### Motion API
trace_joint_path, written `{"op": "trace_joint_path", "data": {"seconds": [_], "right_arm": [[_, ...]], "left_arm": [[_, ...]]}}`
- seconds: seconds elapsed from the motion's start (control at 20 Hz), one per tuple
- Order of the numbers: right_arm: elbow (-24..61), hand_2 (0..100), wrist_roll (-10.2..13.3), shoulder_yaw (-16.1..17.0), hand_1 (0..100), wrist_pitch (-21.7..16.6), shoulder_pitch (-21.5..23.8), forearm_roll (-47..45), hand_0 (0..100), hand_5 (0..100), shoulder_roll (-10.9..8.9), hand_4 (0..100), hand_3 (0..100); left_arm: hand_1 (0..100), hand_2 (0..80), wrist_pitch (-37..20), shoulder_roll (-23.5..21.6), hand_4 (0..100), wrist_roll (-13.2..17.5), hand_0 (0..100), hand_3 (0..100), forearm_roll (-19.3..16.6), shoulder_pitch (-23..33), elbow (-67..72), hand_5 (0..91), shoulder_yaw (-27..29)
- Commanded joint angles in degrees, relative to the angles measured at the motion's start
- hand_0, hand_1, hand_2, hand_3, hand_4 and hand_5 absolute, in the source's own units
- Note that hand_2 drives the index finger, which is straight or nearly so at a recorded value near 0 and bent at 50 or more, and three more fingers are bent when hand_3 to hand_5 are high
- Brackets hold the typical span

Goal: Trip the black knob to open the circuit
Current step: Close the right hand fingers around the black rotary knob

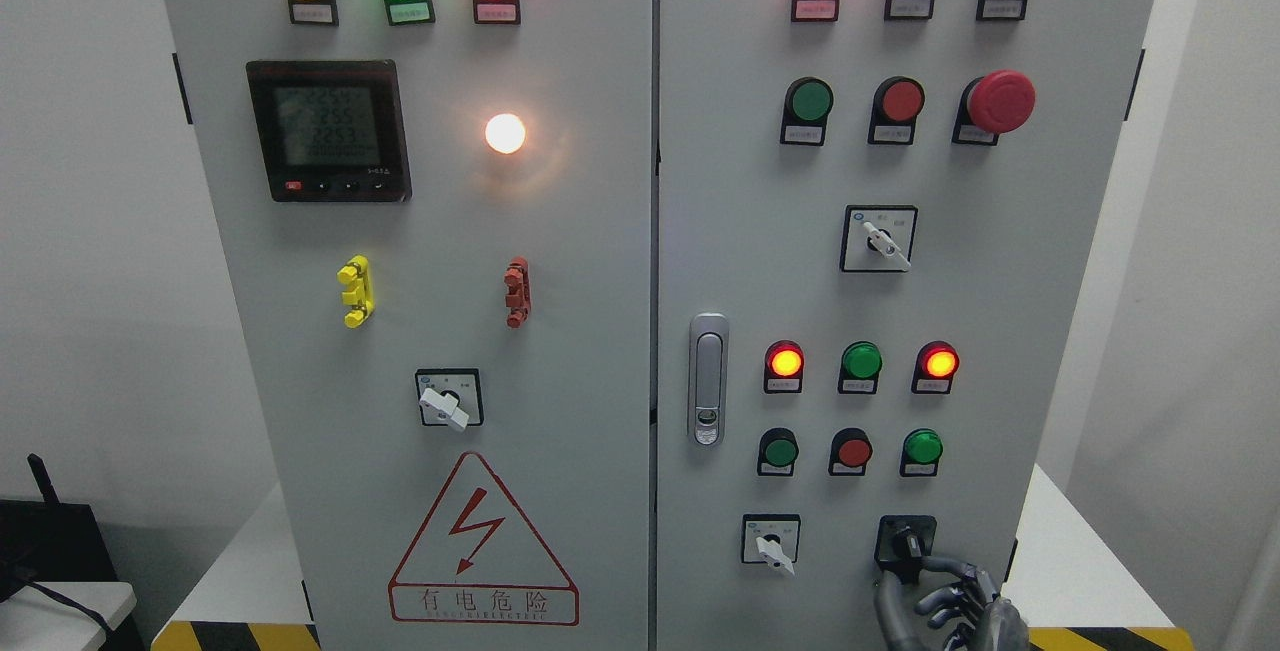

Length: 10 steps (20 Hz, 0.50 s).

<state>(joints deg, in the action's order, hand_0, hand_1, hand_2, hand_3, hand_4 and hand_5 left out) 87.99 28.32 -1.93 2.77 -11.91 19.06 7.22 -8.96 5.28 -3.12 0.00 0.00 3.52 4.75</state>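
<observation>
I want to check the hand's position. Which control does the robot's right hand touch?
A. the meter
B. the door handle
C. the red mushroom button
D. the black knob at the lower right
D: the right hand has its fingers on the black knob at the lower right of the panel.

Plain white walls (90, 231) both sides, yellow-black floor tape (235, 635) below, dark gear (45, 541) lower left.

Right robot hand (935, 596) at cabinet's (560, 351) lower right — fingertips touching black knob (906, 542), lamps lit above
</observation>
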Motion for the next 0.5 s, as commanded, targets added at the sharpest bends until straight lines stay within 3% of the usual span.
{"op": "trace_joint_path", "data": {"seconds": [0.0, 0.45], "right_arm": [[-1.24, 45, 0.16, -0.18, 78, 0.05, -0.48, 0.01, 29, 96, -0.02, 86, 80], [-1.33, 44, 0.16, 0.18, 78, 0.05, -0.48, -0.07, 39, 96, -0.02, 86, 79]], "left_arm": [[39, 0.0, 0.0, -0.01, 0, 0.05, 12, 0, -1.93, -0.44, 0.0, 0.0, 0.0], [39, 0.0, 0.0, -0.01, 0, 0.05, 12, 0, -1.85, -0.44, 0.0, 0.0, 0.0]]}}
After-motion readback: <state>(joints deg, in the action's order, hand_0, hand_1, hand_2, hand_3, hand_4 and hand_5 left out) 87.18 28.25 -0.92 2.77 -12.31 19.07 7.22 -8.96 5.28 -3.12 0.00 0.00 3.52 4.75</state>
